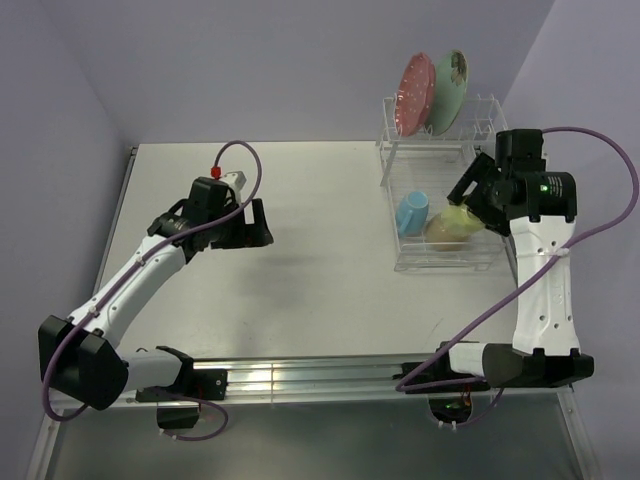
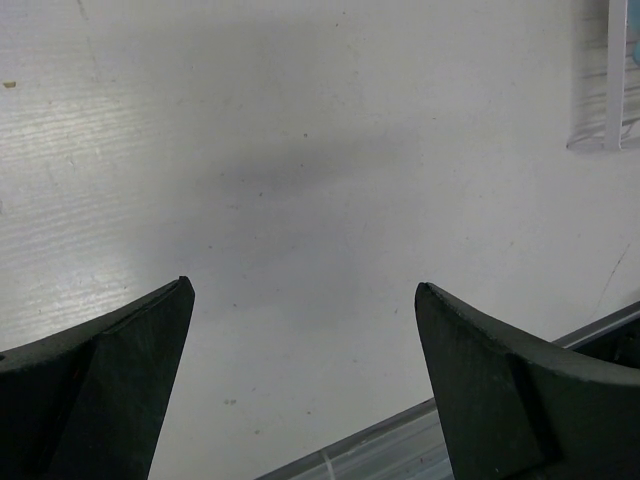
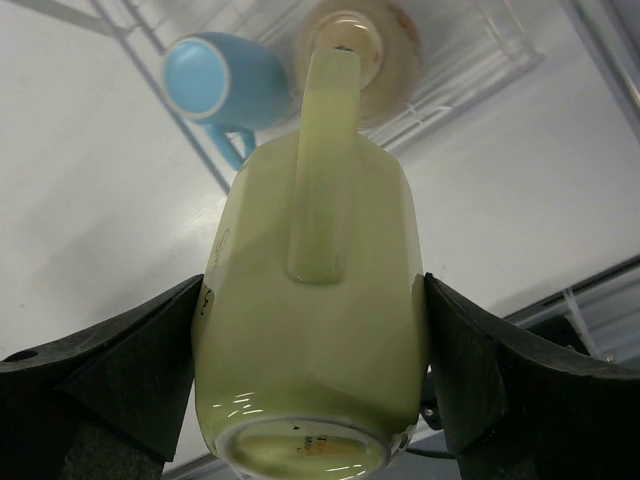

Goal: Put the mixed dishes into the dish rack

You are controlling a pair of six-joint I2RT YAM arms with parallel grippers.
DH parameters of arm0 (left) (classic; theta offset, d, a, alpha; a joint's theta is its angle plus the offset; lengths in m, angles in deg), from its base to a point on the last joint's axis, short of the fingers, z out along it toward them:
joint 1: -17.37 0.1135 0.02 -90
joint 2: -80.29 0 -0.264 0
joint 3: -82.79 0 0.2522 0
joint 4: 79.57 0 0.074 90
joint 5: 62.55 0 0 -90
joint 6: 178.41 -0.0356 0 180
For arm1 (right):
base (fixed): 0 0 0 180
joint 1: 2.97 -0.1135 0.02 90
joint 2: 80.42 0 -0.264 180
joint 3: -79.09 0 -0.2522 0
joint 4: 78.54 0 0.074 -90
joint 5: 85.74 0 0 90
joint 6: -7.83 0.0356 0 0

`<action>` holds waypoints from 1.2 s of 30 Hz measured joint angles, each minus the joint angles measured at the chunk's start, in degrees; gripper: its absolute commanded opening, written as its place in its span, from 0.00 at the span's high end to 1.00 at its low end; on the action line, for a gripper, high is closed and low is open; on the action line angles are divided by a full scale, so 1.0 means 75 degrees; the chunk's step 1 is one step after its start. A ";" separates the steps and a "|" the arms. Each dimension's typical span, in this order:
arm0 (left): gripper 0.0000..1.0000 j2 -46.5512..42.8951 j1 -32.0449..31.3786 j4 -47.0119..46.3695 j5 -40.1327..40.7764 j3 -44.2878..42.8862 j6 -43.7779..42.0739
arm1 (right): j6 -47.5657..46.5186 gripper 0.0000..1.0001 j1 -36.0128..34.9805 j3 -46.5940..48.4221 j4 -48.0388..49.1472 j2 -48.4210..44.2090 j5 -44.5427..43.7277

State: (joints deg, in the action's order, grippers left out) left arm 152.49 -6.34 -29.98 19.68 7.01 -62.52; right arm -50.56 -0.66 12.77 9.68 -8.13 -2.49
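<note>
The white wire dish rack (image 1: 487,112) stands at the back right. The pink dotted plate (image 1: 416,93) and the mint-green flowered plate (image 1: 449,91) stand upright in its raised holder. The blue mug (image 1: 411,213) lies in the lower basket beside the cream bowl (image 1: 440,236). My right gripper (image 1: 474,205) is shut on the pale yellow-green mug (image 3: 315,310), bottom toward the camera, held above the basket. In the right wrist view the blue mug (image 3: 222,80) and bowl (image 3: 385,45) lie beyond it. My left gripper (image 1: 262,224) is open and empty over bare table (image 2: 302,288).
The rack's basket wall (image 3: 480,75) lies just beyond the held mug. A corner of the rack (image 2: 600,100) shows at the far right of the left wrist view. A metal rail (image 1: 300,375) runs along the table's near edge. Walls close in behind and to the right of the rack.
</note>
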 measured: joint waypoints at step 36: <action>0.01 0.0414 0.0000 -0.0874 -0.0994 0.0656 -0.0565 | 0.3139 1.00 0.0927 -0.1655 0.3579 0.2669 0.0277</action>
State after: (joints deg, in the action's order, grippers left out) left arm 155.60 -6.34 -36.53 12.23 11.93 -66.76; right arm -27.02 6.29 0.35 36.52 11.89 -0.41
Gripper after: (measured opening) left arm 0.992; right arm 0.877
